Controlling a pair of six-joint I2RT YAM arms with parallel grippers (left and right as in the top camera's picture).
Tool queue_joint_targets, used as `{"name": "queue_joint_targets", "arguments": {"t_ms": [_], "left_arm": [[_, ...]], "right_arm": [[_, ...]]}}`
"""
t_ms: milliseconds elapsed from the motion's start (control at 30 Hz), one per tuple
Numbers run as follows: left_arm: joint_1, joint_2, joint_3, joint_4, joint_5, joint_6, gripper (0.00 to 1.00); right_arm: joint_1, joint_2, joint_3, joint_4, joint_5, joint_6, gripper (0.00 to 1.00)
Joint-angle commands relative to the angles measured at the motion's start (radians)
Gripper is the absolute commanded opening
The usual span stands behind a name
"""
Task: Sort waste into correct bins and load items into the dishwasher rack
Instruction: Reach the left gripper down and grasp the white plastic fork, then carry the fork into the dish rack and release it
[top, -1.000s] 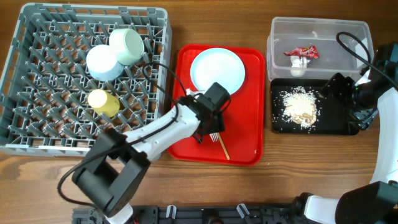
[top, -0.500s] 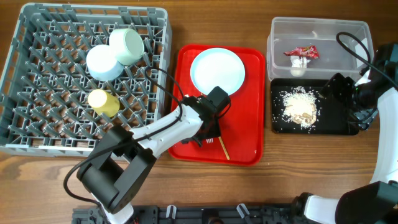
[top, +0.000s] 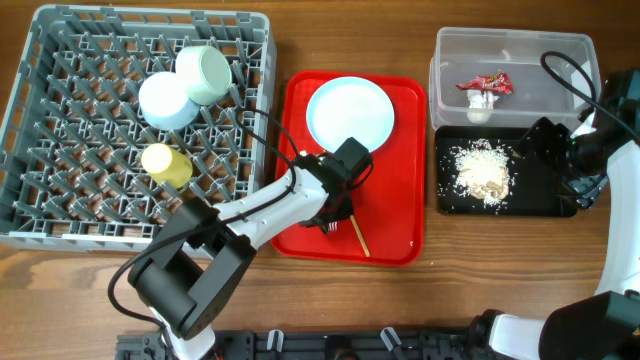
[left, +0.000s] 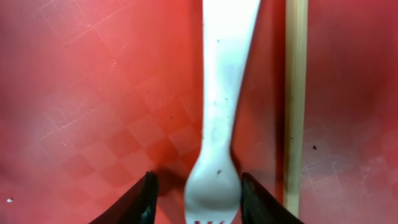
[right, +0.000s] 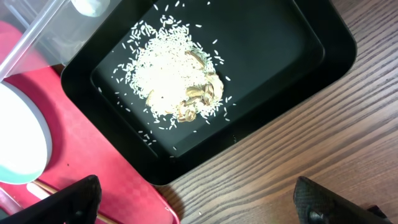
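White fork (left: 217, 112), left end effector (left: 198, 198) narrower astride it, right end effector (right: 202, 202) wide

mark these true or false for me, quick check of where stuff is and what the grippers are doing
1. The cup sits in the rack. True.
2. The plate is in the rack. False: it lies on the red tray.
3. The left gripper has a finger on each side of the fork. True.
4. The scraps lie in the black tray. True.
5. The wrapper lies in the black tray. False: it is in the tub.
6. The right gripper grips the wrapper. False: it is open and empty.
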Motion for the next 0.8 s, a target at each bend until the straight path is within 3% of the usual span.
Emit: {"name": "queue_joint_targets", "arguments": {"t_ms": [0,100,767], "left_arm": [[-0.008,0.043,-0.010,0.028,0.035,0.002,0.25],[-0.008,0.043,-0.010,0.028,0.035,0.002,0.18],[-0.008,0.042,-0.010,0.031,0.035,0.002,0.11]], "right_arm": [[-0.002,-0.016,0.023,-0.003,-0.008,-0.010,1.00],[-0.002,-0.016,0.023,-0.003,-0.008,-0.011,1.00],[-0.002,-0.016,0.023,-0.016,-0.008,-0.010,1.00]]}}
